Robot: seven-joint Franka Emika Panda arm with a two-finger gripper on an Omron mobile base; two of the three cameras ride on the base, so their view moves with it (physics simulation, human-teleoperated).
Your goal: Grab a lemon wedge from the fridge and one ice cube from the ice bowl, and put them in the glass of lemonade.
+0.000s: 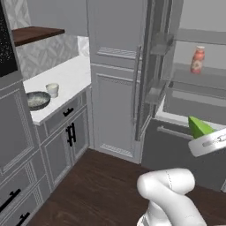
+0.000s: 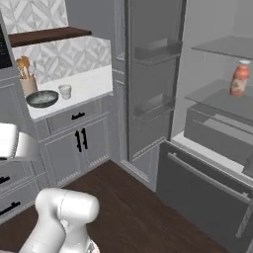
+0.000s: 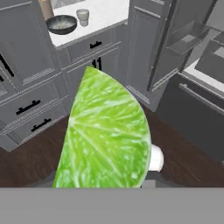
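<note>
Filling the centre of the hand view, the lemon wedge (image 3: 105, 135) rides at the robot's hand, its pale green flesh and white veins facing the camera; the fingertips are hidden behind it, so the grip cannot be confirmed from the pictures. In the left base view the same wedge (image 1: 200, 126) juts up as a green point at the right edge of the frame, just above the white hand (image 1: 211, 143), in front of the fridge (image 1: 185, 88), whose door stands open.

A red bottle (image 1: 197, 60) stands on an upper fridge shelf at the upper right; the right base view shows it (image 2: 239, 78) there too, above the closed bottom drawer (image 2: 207, 192).

Across the dark wood floor (image 1: 101, 190), the white counter (image 1: 70, 77) sits at the left of the frame. On it the ice bowl (image 1: 37, 100) rests near the front edge, with the glass of lemonade (image 1: 52, 89) just beside it, toward the wall. A holder of wooden utensils (image 2: 25, 74) stands at the left of the right base view, next to the bowl (image 2: 42, 99).
</note>
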